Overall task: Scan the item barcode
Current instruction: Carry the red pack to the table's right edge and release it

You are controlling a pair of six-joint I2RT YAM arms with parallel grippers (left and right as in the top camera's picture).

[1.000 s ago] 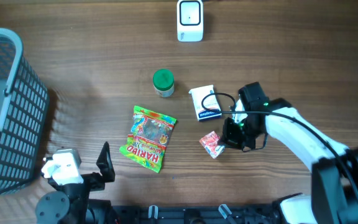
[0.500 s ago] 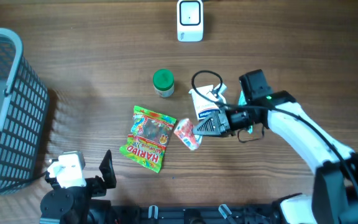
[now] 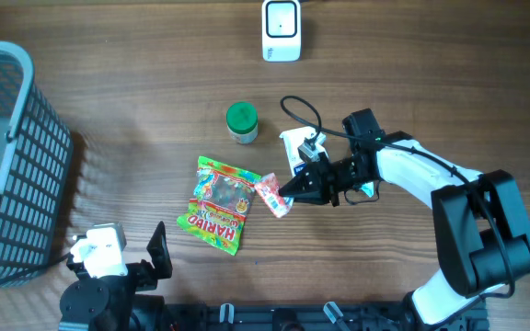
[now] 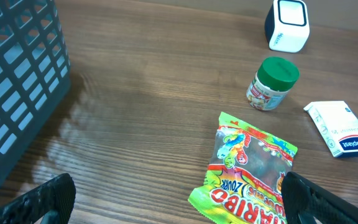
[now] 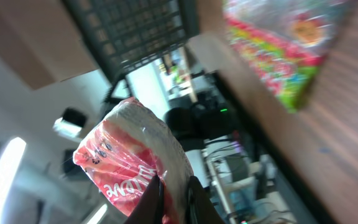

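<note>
A grey basket [image 3: 7, 156] stood at the left edge of the counter [image 3: 136, 110], probably to take items once scanned. At the near left corner the left arm's fingers [image 4: 42, 199] were spread wide and held nothing, parked out of the way. Near the middle lay a Haribo bag [image 3: 219, 204], with a green-lidded jar [image 3: 241, 121] just beyond it toward the far edge.

Just off the bag's right side, the right arm's fingers [image 3: 302, 186] were pinched tight on one end of the red packet [image 3: 272, 195]. The rest of the packet stuck out free, likely so its printed face could be turned to the reader. A white box [image 3: 293, 142] lay flat beside that arm. The scanner [image 3: 282, 29] stood at the far edge, well apart from the packet, so carrying the packet to it seemed the step left.
</note>
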